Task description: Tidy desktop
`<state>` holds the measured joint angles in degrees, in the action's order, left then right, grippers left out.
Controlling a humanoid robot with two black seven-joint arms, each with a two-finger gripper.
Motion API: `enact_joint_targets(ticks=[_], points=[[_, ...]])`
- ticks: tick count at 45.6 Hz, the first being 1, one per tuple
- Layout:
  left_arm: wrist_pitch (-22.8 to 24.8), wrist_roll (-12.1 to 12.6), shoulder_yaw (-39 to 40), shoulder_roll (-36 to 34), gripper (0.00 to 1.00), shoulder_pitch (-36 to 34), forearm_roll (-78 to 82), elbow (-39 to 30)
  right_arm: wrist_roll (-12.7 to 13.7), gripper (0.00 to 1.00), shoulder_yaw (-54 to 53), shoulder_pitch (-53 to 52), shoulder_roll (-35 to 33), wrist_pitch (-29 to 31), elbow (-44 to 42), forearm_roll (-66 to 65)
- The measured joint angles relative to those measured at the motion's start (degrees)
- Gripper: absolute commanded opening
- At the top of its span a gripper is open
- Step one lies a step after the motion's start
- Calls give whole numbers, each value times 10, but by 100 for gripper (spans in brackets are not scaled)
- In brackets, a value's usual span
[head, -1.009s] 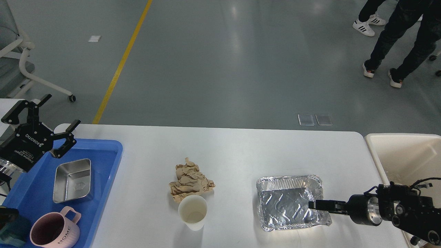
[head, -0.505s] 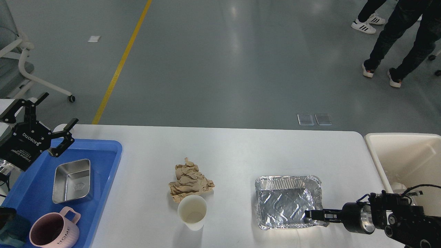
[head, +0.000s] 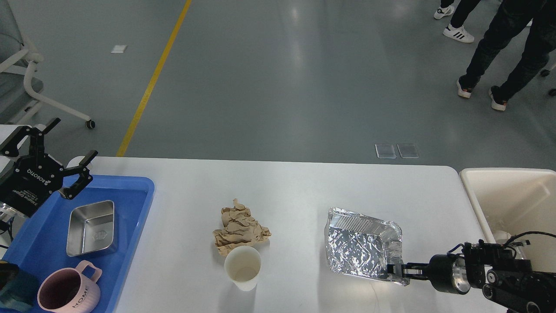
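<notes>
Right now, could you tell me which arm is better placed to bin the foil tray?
Right. Its hand grips the foil tray beside the cream bin; the left hand hovers open over the blue tray.

A blue tray [head: 134, 226] holds a steel pan [head: 91, 227] and pink mug [head: 69, 292]; the cream bin [head: 504, 191] perhaps holds something pale.

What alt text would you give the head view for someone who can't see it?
The right gripper pinches a corner of a foil tray, tilting it off the white desktop. Mid-table sit crumpled brown paper and a paper cup; the left gripper hangs open over a blue tray.
</notes>
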<state>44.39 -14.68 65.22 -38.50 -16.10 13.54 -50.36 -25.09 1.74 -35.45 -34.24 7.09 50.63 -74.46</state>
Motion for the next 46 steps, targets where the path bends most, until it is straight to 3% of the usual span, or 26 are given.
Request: enact_joint_targets(ticks=[10, 46], points=[[0, 0, 1, 0, 97, 0, -1, 0, -31, 0, 32, -7, -6, -14, 2, -9], [0, 0, 1, 4, 97, 1, 0, -1, -29, 0, 43, -54, -86, -17, 4, -14]])
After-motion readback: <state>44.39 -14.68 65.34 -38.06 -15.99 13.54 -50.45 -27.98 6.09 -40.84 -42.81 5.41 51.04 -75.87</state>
